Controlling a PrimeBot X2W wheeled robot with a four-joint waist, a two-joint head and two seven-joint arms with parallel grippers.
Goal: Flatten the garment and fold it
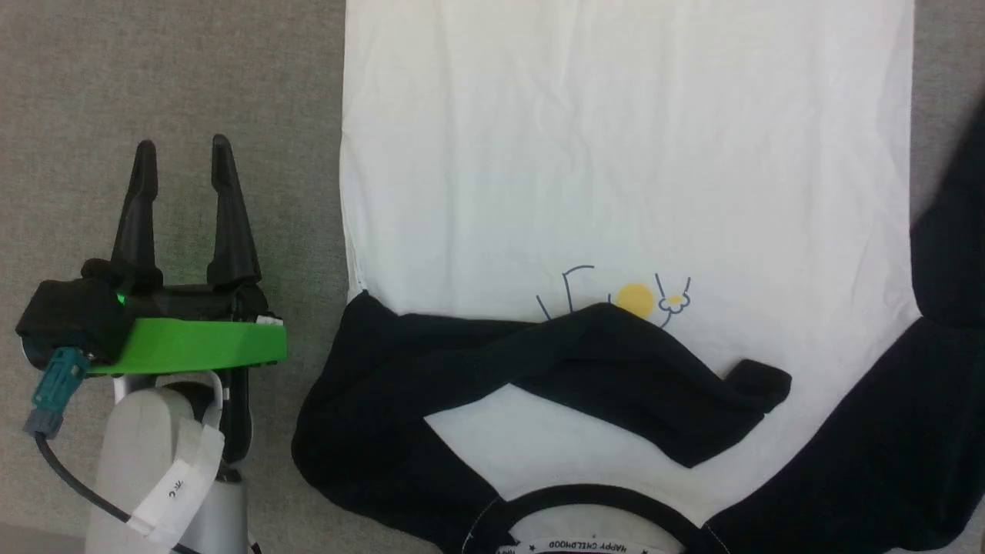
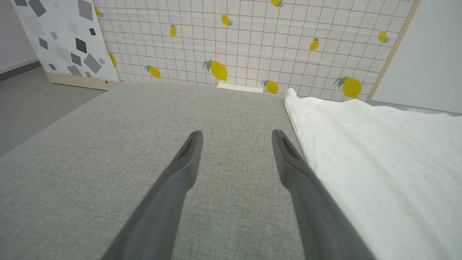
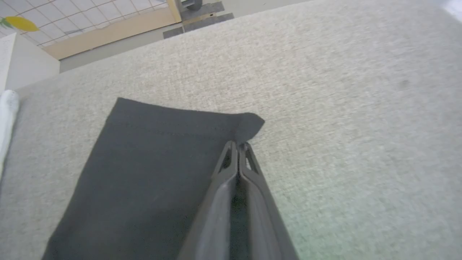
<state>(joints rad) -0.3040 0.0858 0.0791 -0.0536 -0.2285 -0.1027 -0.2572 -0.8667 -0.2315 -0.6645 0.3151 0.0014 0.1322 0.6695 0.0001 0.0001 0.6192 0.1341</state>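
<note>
While left gripper (image 1: 181, 150) gapes | wrist view — right gripper (image 3: 238, 144) pinches garment (image 3: 144, 169)

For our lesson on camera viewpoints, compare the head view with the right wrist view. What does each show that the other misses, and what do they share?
Head view: the garment laid out with its white body, its cartoon, the black neckband, one black sleeve folded across the chest, and the open left hand beside it.
Right wrist view: the right hand shut at a cuff corner, apparently pinching it, plus a lemon-patterned panel.
Shared: the other black sleeve and the grey cloth surface.
</note>
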